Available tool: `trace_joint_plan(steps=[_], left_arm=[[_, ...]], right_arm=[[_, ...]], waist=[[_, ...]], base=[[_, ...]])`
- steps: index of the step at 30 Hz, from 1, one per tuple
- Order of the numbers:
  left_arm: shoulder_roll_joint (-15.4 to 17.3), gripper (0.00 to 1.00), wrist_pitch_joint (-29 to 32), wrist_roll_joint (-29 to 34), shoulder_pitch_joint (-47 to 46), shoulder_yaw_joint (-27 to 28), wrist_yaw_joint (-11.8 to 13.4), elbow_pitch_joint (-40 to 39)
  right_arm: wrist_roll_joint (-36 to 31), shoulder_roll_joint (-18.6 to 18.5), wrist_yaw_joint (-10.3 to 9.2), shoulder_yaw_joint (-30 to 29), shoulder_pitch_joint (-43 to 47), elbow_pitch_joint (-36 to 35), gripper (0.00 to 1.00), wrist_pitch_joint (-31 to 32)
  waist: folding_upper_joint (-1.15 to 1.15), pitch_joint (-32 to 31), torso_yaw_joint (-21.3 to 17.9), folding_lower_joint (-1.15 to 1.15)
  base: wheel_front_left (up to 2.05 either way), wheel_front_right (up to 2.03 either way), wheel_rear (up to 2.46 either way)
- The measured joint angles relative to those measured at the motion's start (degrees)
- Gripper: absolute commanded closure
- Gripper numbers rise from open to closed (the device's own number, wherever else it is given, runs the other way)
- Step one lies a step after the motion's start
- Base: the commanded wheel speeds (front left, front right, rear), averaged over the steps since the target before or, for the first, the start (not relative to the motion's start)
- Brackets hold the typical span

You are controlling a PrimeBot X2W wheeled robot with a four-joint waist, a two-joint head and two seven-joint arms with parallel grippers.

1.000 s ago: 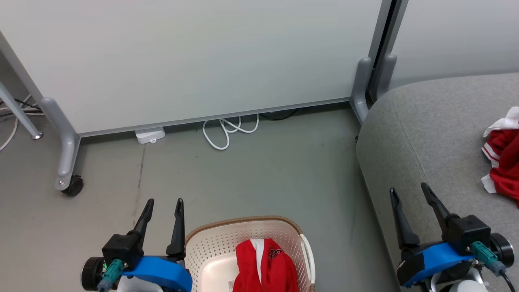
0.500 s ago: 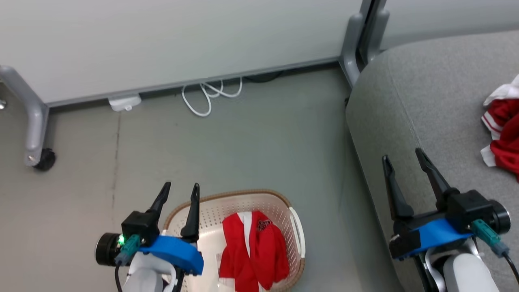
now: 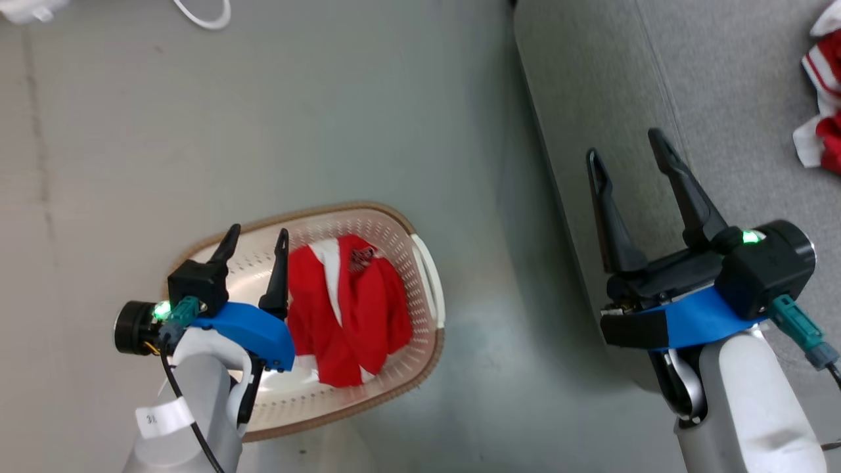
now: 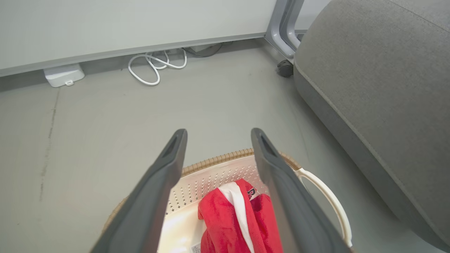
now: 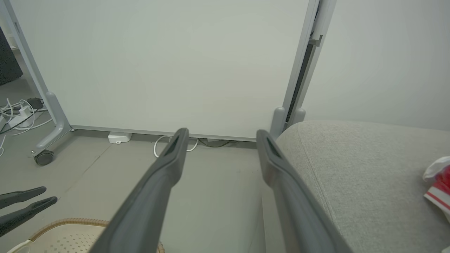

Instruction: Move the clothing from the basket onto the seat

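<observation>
On the grey floor [image 3: 263, 118], a cream perforated basket [image 3: 387, 230] with a brown woven rim and a white side handle. Inside, toward its right half, a crumpled heap of red clothing [image 3: 348, 302] with a white stripe and a small dark-lettered patch near the top. Above the basket's left part, the left end effector [image 3: 259, 230], fingers apart, nothing between them; its right finger just beside the heap's left edge in the head view, contact impossible to tell. In the left wrist view, the same heap low between the two spread fingers [image 4: 161, 175], the woven rim beyond. To the right of the basket, across a strip of floor, the large grey seat [image 3: 657, 79] with a stitched seam along its rounded edge. Over the seat's left edge, the right end effector [image 3: 624, 144], fingers wide apart, empty, clear of any cloth. Further right on the seat, cut off at the head view's edge, another red-and-white garment [image 3: 824, 72]. At the back, a pale panel [image 5: 158, 70] on grey wheeled feet, with a looped white cable [image 4: 154, 65] and a small white box [image 4: 64, 75] on the floor along its foot.
</observation>
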Motion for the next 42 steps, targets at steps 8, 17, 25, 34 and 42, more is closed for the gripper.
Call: trace_joint_plan(steps=[8, 17, 25, 34, 42], left_arm=[[3.0, 0.0, 0.0, 0.2, -5.2, -2.0, 0.0, 6.9], [6.2, 0.0, 2.7, -2.8, -8.5, -4.2, -0.2, 13.1], [7.4, 0.0, 5.5, -4.3, -10.1, -3.0, 1.9, 16.6], [8.3, 1.0, 5.9, -4.6, -12.8, -2.5, 6.1, 22.0], [8.2, 1.0, 4.3, -4.8, -13.7, -3.2, 5.1, 24.6]], right_arm=[[1.5, 0.0, 0.0, 2.1, -5.1, 0.5, 0.0, -1.9], [5.0, 0.0, 0.0, 3.9, -7.7, 2.6, 0.0, -3.7], [8.0, 0.0, 0.01, 4.8, -8.3, 2.8, 0.0, -4.0], [8.9, 0.0, 0.01, 4.7, -7.8, 2.4, 0.0, -4.1], [9.4, 0.0, 0.01, 5.5, -8.5, 2.9, 0.0, -4.1]], waist=[[0.0, 10.5, -5.7, 0.01], [0.0, 18.6, -12.3, 0.0], [0.0, 22.5, -16.2, 0.0], [0.0, 22.6, -16.8, -0.01], [0.0, 21.1, -17.2, -0.01]], base=[[0.0, 0.0, 0.0], [0.0, 0.0, 0.0], [0.0, 0.0, 0.0], [0.0, 0.0, 0.0], [0.0, 0.0, 0.0]])
